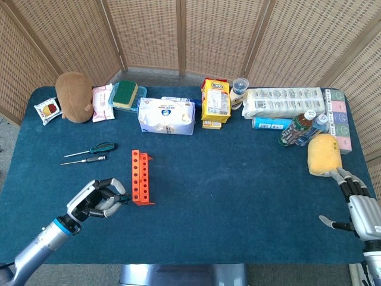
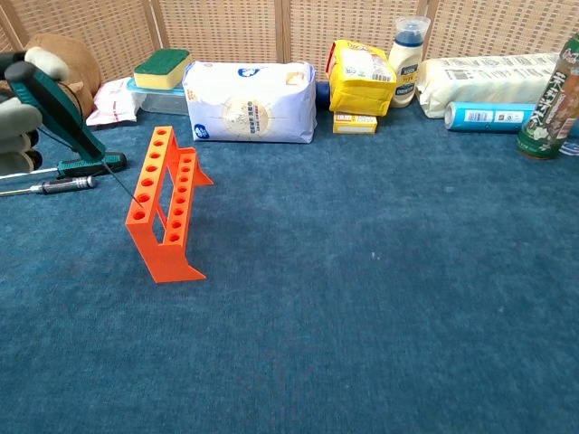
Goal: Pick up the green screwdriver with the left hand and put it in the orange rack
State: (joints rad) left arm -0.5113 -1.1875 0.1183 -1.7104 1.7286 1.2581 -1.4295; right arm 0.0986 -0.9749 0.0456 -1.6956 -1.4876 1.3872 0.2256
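Your left hand (image 2: 20, 113) grips the green screwdriver (image 2: 61, 110) by its handle, fingers wrapped round it; the tool is tilted, handle up and away from the orange rack (image 2: 163, 204), thin shaft slanting down toward the rack's near end; judged from the chest view, that slant is there so the tip can find a hole from the side while the hand stays out of the way. The tip sits at or just above one of the nearest top holes; you cannot tell from these views whether it has entered. In the head view the left hand (image 1: 96, 199) hovers just beside the rack (image 1: 141, 177), high over the tabletop (image 1: 238, 179); two other screwdrivers (image 1: 89, 153) lie flat further back, apart from your work. Your right hand (image 1: 357, 205) hovers at the right edge, fingers spread, holding nothing; a yellow sponge (image 1: 324, 154) lies just ahead of it.
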